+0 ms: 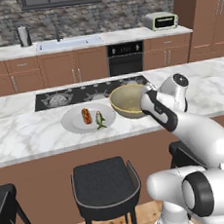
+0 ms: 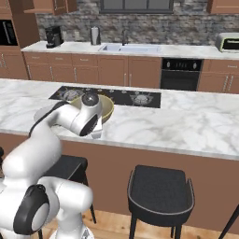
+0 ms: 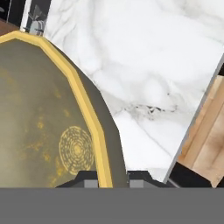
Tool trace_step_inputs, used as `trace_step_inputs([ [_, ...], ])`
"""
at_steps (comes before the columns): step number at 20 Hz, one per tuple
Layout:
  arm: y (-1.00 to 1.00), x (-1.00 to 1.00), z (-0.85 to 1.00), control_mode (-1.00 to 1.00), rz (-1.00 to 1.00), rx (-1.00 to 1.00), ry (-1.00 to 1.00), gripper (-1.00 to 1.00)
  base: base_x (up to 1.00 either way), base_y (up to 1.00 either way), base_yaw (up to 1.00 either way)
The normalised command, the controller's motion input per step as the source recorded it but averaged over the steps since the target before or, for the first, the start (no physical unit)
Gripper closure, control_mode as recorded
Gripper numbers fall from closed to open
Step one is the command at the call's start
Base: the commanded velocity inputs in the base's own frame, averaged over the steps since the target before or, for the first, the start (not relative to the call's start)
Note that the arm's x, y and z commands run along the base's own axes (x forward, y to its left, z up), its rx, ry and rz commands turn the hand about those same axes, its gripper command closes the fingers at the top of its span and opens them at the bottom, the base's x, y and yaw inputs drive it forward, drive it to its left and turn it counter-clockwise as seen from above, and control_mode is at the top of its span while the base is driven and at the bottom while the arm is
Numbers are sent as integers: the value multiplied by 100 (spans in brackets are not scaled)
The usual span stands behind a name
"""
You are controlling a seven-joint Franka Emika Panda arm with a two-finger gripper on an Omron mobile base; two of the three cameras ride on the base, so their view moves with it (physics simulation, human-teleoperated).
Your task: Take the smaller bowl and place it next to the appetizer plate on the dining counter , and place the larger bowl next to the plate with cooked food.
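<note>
Gripper (image 3: 112,177): fingers pinched narrow on yellow rim of the larger bowl (image 1: 127,101).
Handling: looked stiff, probably heavy; rim pinch could tilt.
Place: just beside the plate with cooked food (image 1: 76,121).

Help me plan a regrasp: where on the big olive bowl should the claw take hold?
On the thin yellow rim of the larger bowl, coming from above, one finger inside and one outside the wall. The bowl is too wide to span, and the claw already straddles that rim.

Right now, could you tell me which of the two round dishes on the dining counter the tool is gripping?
The larger bowl, deep and olive-tan with a thin yellow rim: the tool is shut on that rim. The plate with cooked food lies flat and pale grey beside it, untouched.
</note>
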Motion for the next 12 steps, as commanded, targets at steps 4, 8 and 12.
trace_step_inputs([
  [4, 4, 33, -24, -100, -1, 0, 0, 100, 0, 0, 0],
  [8, 0, 35, -22, -100, -4, 0, 0, 100, 0, 0, 0],
  [12, 0, 44, -18, -100, -8, 0, 0, 100, 0, 0, 0],
])
